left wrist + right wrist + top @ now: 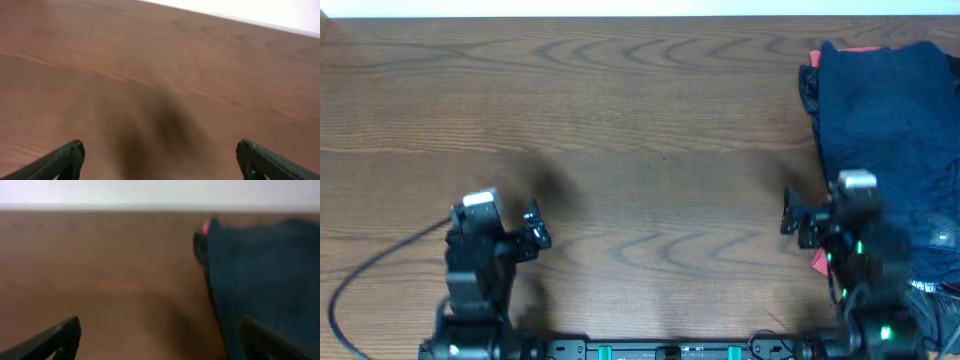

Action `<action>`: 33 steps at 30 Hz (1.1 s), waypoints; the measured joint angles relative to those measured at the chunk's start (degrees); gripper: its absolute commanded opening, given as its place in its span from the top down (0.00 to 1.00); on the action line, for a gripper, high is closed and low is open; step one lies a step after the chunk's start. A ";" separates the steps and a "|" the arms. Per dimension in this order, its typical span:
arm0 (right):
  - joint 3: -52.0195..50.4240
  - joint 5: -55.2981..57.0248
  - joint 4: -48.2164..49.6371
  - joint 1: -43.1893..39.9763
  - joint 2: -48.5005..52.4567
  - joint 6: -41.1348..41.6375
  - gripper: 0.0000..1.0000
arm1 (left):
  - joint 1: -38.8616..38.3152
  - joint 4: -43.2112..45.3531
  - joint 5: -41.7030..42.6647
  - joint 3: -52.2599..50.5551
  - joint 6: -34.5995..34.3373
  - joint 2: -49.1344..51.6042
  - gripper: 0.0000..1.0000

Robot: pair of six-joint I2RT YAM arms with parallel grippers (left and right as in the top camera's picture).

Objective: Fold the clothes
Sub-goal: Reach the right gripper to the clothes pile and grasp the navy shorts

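The clothes (888,105) lie heaped, navy over red and black edges.

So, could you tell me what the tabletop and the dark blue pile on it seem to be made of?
The tabletop looks like brown wood or wood-grain laminate, fairly matte: curved grain lines run across it. The dark blue pile looks like soft cloth, dull-surfaced: it slumps in creases with limp edges.
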 measured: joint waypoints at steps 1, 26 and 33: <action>2.67 -0.04 -2.32 -0.42 3.63 0.02 0.01 | 0.02 -1.92 0.39 2.54 0.00 2.58 0.02; 26.03 12.00 -2.12 -6.49 57.33 -2.49 0.29 | 0.02 -14.99 11.45 17.29 -0.17 23.89 0.02; 26.03 16.15 3.67 -6.58 66.47 -3.34 0.32 | 0.02 -14.29 11.50 17.29 -0.17 23.89 0.02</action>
